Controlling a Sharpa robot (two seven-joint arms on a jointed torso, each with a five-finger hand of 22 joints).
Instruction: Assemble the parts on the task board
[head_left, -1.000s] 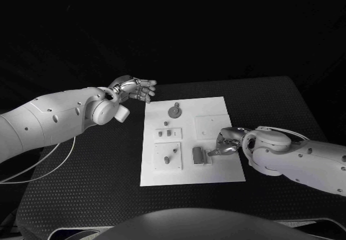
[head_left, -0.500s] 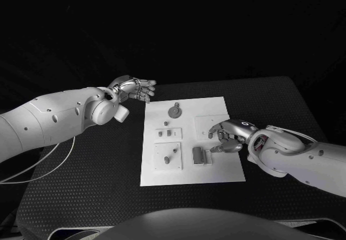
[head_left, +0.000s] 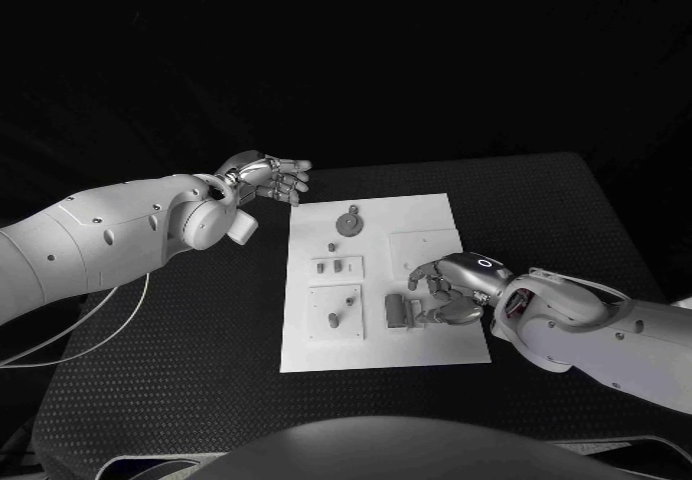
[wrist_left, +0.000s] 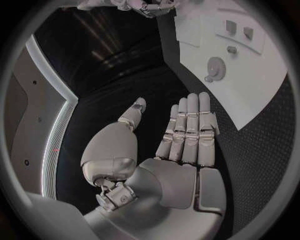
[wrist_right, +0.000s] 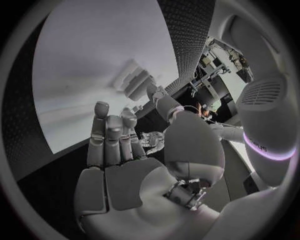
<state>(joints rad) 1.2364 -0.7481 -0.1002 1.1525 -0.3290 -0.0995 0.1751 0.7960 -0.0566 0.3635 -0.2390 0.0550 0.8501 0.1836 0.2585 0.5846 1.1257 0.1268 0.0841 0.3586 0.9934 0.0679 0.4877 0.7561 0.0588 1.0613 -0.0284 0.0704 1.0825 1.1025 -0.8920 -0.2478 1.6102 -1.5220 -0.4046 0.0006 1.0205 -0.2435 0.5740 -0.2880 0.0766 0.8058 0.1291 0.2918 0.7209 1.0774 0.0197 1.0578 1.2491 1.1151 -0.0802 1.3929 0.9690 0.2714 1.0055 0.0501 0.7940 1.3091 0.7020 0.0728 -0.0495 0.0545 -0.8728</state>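
The black tabletop carried the board. The right hand, fingers apart and empty, hovered by the block at the board's five o'clock, seemingly reaching to grasp it; closing the fingers likely comes next. The left hand waited open at eleven o'clock.

The right hand hangs with fingers bent, holding nothing, above the white task board, where a grey stepped part (blurred) stands beyond the fingertips.

matt smooth white task board sits on a rough, dimpled black table, hands look shiny metal
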